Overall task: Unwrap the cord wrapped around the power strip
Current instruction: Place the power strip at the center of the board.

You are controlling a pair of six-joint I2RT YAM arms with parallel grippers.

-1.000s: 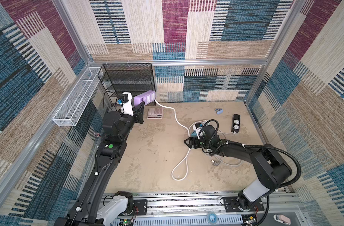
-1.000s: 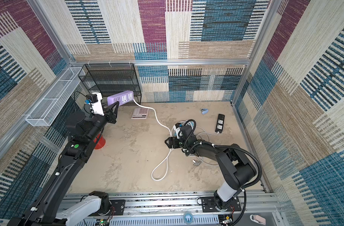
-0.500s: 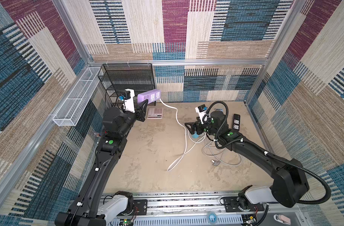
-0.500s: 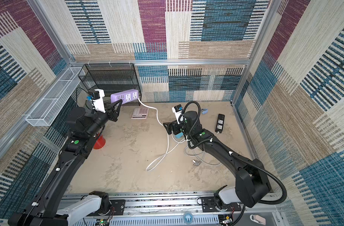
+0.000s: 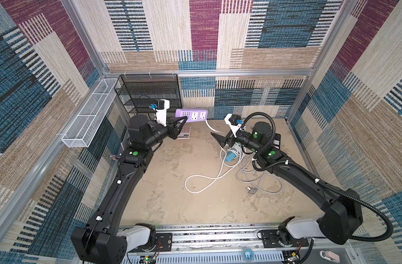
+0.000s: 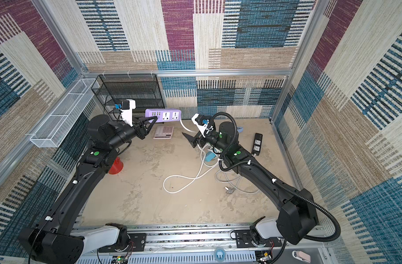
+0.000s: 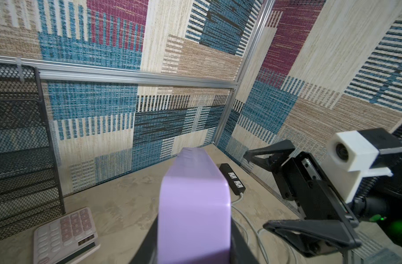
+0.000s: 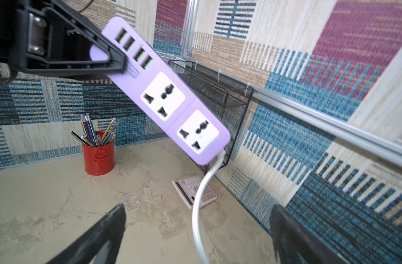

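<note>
No turns of cord (image 8: 193, 214) show on the purple power strip (image 5: 192, 115); its socket face is bare. The left gripper (image 5: 183, 120) is clamped on the strip's USB end, holding it above the table (image 5: 172, 205) at far left, by the black mesh rack (image 5: 149, 91). The cord hangs from the strip's right end into loose loops mid-table. The right gripper (image 5: 218, 140) stands wide and empty beside it. Judged nearly complete; laying out the slack and setting the strip down are left.
</note>
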